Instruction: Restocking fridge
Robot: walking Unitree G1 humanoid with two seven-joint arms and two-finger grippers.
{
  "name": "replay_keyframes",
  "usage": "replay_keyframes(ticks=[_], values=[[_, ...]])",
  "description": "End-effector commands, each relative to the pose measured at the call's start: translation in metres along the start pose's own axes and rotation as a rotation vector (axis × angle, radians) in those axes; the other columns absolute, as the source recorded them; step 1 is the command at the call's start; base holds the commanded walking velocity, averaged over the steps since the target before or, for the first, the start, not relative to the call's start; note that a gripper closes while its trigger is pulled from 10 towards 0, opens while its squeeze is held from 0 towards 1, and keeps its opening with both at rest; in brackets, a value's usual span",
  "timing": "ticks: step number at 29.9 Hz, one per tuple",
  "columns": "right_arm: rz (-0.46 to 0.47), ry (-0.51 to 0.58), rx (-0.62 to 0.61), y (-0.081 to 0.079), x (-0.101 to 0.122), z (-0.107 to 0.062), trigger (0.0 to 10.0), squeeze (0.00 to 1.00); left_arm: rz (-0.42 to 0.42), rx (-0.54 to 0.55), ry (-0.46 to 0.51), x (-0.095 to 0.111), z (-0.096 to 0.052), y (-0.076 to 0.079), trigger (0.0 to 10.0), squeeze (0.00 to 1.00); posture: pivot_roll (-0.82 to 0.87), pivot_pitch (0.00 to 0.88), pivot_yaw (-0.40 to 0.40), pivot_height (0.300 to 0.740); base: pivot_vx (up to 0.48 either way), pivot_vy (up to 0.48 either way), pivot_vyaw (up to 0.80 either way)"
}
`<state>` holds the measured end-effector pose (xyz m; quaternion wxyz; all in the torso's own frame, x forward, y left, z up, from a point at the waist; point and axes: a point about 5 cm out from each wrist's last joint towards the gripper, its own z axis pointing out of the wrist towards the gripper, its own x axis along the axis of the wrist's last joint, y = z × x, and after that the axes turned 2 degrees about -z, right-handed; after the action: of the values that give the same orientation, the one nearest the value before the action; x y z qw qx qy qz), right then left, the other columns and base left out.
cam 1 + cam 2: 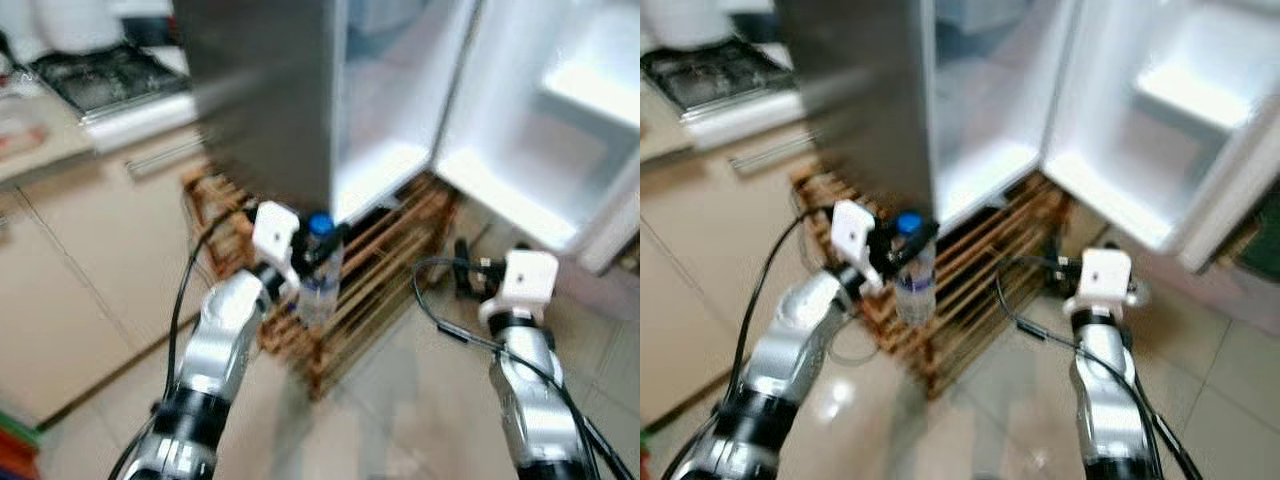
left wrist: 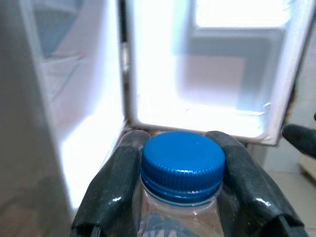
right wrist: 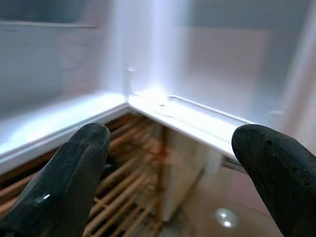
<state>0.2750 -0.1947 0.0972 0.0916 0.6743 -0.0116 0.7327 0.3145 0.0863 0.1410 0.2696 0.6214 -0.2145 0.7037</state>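
My left gripper [image 1: 305, 265] is shut on a clear water bottle [image 1: 318, 275] with a blue cap [image 2: 182, 165], held upright in front of the open fridge [image 1: 390, 110]. In the left wrist view both black fingers [image 2: 116, 185] press against the bottle's neck just under the cap. The fridge's bright white interior and its open door [image 1: 560, 130] lie ahead. My right gripper [image 3: 173, 163] is open, its fingers [image 3: 61, 177] wide apart with nothing between them, raised to the right of the bottle near the door's lower edge.
A wooden slatted pallet [image 1: 370, 270] lies under the fridge, right in front of me. A beige counter with a gas stove [image 1: 100, 80] runs along the left. The floor [image 1: 400, 420] is glossy tile. The head views are blurred.
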Motion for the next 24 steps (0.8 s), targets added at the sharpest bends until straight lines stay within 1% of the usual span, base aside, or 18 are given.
replay_keyframes(ticks=[1,3,7,10,13,14,18,24], values=[[0.005,-0.004,0.012,-0.005,-0.001,0.0,10.0,0.0,0.027,0.02,0.02,0.007,-0.002,-0.006,10.0,0.0,-0.03,0.0,0.026,0.732,0.0,0.0,0.0],[0.012,0.019,0.007,-0.005,0.002,0.0,10.0,0.0,0.025,0.011,0.028,0.009,-0.001,-0.004,10.0,0.0,-0.03,0.0,0.028,0.723,0.0,0.0,-0.26],[0.01,0.013,0.0,-0.004,0.002,0.001,10.0,0.0,0.042,0.002,0.036,0.011,0.001,-0.002,10.0,0.0,-0.03,0.0,0.03,0.723,0.0,0.0,0.0],[0.005,0.028,-0.004,-0.003,0.006,0.005,10.0,0.0,0.031,0.003,0.041,0.012,0.004,-0.002,10.0,0.0,-0.04,0.0,0.036,0.723,0.0,0.0,0.0],[0.003,0.038,-0.018,0.001,0.01,0.009,10.0,0.0,0.032,0.008,0.042,0.012,0.007,-0.001,10.0,0.0,-0.04,0.0,0.037,0.723,0.338,-0.299,0.0],[0.001,0.046,-0.029,0.005,0.012,0.01,10.0,0.0,0.033,0.001,0.047,0.012,0.008,0.001,10.0,0.0,-0.04,0.0,0.038,0.723,0.349,-0.326,0.0],[-0.002,0.048,-0.036,0.008,0.012,0.011,10.0,0.0,0.036,-0.015,0.055,0.013,0.008,0.005,10.0,0.0,-0.05,0.0,0.038,0.723,0.353,-0.321,0.0],[-0.002,0.048,-0.037,0.007,0.013,0.012,10.0,0.0,0.038,-0.026,0.061,0.014,0.008,0.006,10.0,0.0,-0.05,0.0,0.04,0.723,0.359,-0.314,0.0]])
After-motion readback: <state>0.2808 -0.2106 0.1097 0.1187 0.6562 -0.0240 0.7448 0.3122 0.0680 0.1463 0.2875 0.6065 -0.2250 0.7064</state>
